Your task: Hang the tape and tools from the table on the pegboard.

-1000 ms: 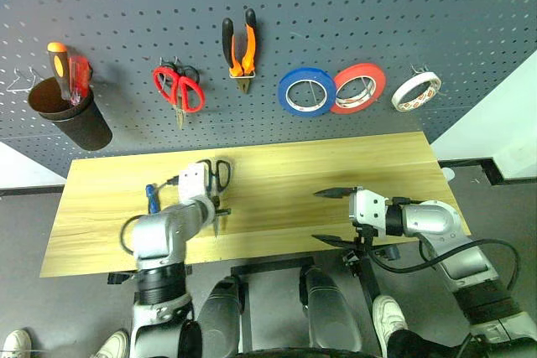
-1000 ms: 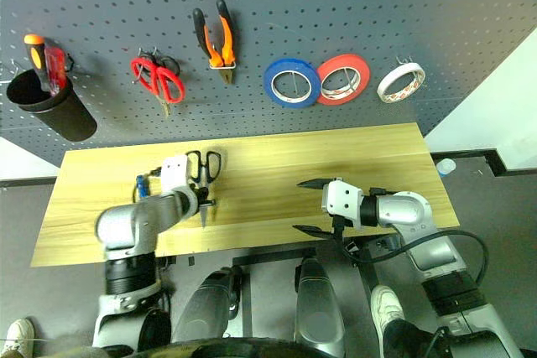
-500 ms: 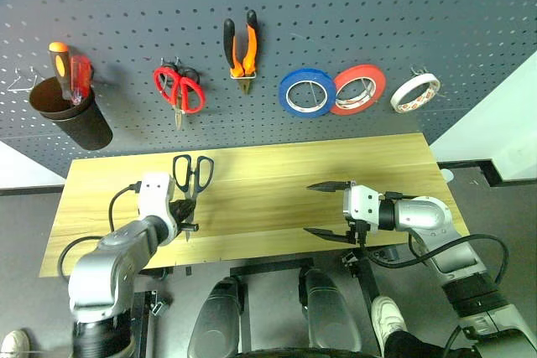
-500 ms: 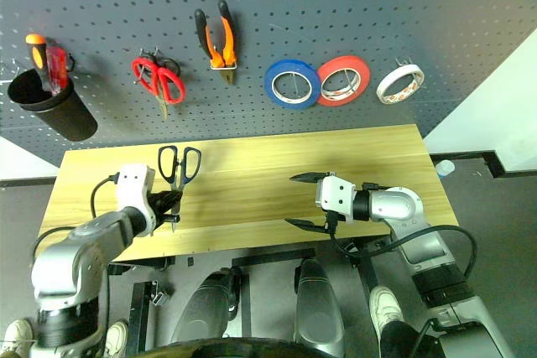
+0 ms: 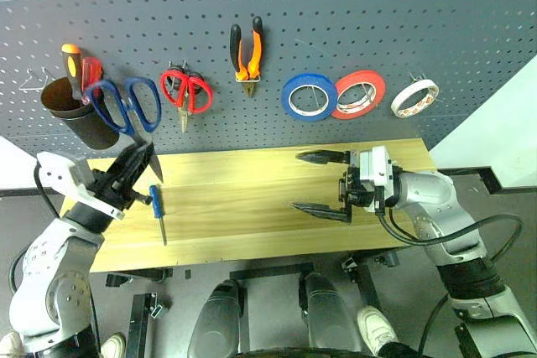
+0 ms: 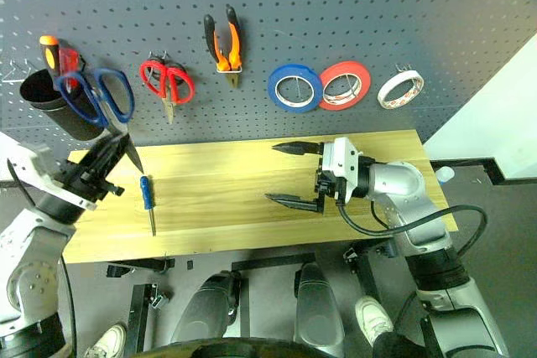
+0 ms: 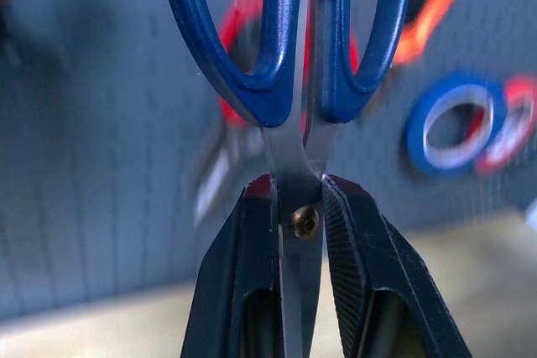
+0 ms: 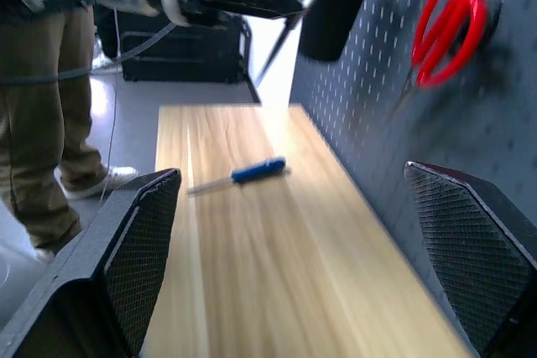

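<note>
My left gripper is shut on the dark-blue-handled scissors, pinching the steel blades at the pivot. The handles point up in front of the pegboard, beside the black cup. A small blue-handled screwdriver lies on the table just right of that gripper. My right gripper hovers open and empty over the table's right half, fingers pointing left. The orange-and-black pliers and the whitish tape hang on the pegboard.
Red-handled scissors, a blue roll and a red roll hang on the board. A black cup with orange and red screwdrivers hangs at far left. A person's legs stand beyond the table's left end.
The left gripper has lifted the scissors off the table, up and to the left, and tilted their handles up toward the board. The right gripper has risen a little, still open.
</note>
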Controlling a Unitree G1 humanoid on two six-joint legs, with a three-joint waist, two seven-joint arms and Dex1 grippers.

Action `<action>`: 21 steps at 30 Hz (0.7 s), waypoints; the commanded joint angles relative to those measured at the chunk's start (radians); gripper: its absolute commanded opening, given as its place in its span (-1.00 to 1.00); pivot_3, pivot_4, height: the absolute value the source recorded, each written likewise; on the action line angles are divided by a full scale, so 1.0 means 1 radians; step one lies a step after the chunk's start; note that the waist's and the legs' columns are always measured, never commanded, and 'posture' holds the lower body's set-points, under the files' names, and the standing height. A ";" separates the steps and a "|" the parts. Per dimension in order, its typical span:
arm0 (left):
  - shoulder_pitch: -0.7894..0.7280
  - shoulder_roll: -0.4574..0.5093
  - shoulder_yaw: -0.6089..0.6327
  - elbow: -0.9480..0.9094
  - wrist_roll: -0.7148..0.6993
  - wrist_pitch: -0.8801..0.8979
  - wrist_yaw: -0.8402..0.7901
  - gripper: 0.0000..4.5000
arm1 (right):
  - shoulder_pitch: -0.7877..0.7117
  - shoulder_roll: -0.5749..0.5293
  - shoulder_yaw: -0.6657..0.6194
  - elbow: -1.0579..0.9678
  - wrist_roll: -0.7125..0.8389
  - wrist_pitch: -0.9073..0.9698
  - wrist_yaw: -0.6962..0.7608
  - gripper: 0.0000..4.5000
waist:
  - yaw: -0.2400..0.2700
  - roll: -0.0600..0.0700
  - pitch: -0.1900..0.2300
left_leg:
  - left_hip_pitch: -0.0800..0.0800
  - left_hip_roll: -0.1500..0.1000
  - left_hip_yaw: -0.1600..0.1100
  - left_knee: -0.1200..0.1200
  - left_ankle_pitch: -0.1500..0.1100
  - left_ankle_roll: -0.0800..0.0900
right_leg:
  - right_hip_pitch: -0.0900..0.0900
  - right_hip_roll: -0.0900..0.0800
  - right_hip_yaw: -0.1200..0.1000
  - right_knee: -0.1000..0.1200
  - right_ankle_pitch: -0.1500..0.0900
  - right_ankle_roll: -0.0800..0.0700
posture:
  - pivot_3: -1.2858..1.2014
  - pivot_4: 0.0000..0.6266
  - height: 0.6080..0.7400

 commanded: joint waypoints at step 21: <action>-0.148 0.127 -0.166 0.235 0.061 -0.067 0.026 -0.25 | 0.024 0.010 -0.024 -0.048 -0.022 -0.016 -0.029 1.00 | -0.008 0.000 -0.014 | 0.001 0.000 0.000 -0.001 0.000 0.000 | 0.000 0.001 0.000 0.001 0.000 0.000 | 0.00 -0.59 0.89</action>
